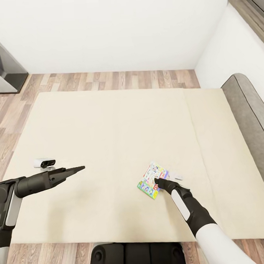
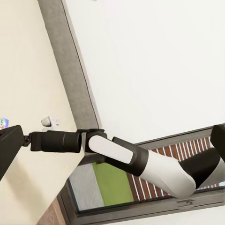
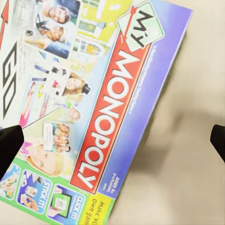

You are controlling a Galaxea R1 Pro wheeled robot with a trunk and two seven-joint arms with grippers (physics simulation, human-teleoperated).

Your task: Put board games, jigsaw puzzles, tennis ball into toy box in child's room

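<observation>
A colourful "Monopoly" board game (image 1: 150,180) lies flat on the beige bed (image 1: 109,129), towards its front right. My right gripper (image 1: 158,181) hovers just over the box's right edge. In the right wrist view the printed lid (image 3: 101,117) is seen close up, and the gripper (image 3: 112,145) is open, one dark fingertip (image 3: 9,150) over the lid and the other over bare mattress. My left gripper (image 1: 80,168) hangs over bare mattress well to the left of the box, open and holding nothing. Its wrist view looks across at my right arm (image 2: 122,157).
A small white device with two dark lenses (image 1: 44,162) seen near the bed's left edge is my left wrist camera. Another small white item (image 1: 178,177) seen right of the game box is my right wrist camera. The grey headboard (image 1: 246,115) runs along the right. Wood floor (image 1: 106,77) and white walls surround the bed.
</observation>
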